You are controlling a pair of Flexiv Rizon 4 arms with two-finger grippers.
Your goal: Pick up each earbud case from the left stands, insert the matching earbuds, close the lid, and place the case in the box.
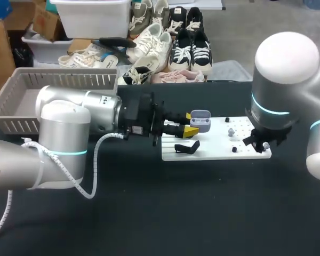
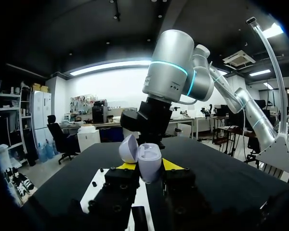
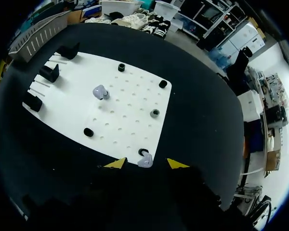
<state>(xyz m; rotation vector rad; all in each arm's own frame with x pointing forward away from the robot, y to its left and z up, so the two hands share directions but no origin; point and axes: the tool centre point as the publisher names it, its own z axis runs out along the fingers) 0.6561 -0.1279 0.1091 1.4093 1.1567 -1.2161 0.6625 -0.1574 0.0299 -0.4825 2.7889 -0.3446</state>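
Small white label on the left arm's wrist; print too small to read.

Left claw: yellow tips closed on the lower half of a lavender earbud case, one tip each side. Case held off the surface, over the left end of the white pegboard; lid hinged open.

Right claw: tips wide apart, gripping nothing, low over the pegboard's near edge. One lavender earbud lies between the tips beside a black peg; contact cannot be told. Second earbud sits mid-board, well apart.

Black stands line the board's left end. Surface dark. Grey slatted box at its far left corner.
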